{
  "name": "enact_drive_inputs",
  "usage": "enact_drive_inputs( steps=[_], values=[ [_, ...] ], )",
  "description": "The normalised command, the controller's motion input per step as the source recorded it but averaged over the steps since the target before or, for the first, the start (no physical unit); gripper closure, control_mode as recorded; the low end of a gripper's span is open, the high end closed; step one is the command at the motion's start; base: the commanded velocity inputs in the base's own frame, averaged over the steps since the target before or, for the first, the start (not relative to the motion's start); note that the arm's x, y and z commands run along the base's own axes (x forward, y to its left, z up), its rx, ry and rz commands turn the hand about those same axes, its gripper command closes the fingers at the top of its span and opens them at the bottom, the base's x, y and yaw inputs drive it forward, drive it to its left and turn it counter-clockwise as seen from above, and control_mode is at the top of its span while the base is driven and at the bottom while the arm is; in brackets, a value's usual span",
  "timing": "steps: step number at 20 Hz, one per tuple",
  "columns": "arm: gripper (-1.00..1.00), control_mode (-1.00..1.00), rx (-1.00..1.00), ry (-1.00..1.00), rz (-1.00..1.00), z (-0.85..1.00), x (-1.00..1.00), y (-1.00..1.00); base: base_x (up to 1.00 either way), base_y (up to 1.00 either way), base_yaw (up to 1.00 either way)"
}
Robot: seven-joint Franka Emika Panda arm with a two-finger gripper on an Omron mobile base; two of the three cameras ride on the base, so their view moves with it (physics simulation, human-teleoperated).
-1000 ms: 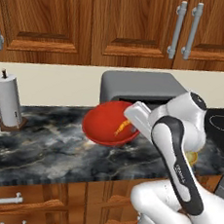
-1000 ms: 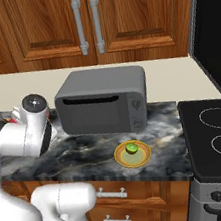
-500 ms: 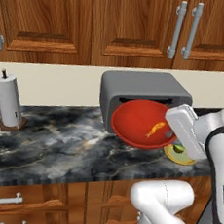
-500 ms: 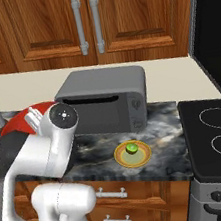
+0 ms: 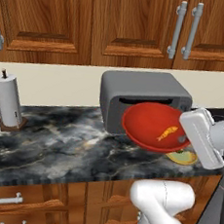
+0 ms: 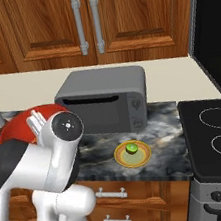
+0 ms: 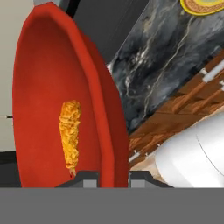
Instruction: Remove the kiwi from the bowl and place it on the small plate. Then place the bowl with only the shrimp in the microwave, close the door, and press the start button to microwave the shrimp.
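1. as the bowl (image 5: pixel 151 125) has been swung rightward across the counter (image 5: pixel 56 147) since a second ago, it is now held in the air in front of the toaster oven (image 5: pixel 142 95), tilted, with only the shrimp (image 5: pixel 166 133) inside.
2. the gripper (image 7: pixel 113 177) is seen clamped narrowly on the bowl's rim.
3. the kiwi (image 6: pixel 131 147) is found on the small plate (image 6: pixel 132 154), so the first step is judged done.
4. the toaster oven and paper towel holder (image 5: pixel 7 104) stand nearby; the tilt could spill the shrimp.

Glossy red bowl (image 5: pixel 151 125), rough-textured orange shrimp (image 7: pixel 70 133), veined marble counter (image 5: pixel 56 145), wooden cabinets (image 5: pixel 94 19)
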Motion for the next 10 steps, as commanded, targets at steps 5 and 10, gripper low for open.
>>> enact_drive_inputs(
  steps=[5,10],
  values=[
    [1.0,-1.0,0.0,0.05,-0.02,-0.18,-0.01,0.0,0.0,0.0,0.0],
    [1.0,1.0,0.0,0.0,0.0,-0.04,-0.04,0.0,-0.7,-0.02,-0.02]
  ],
)
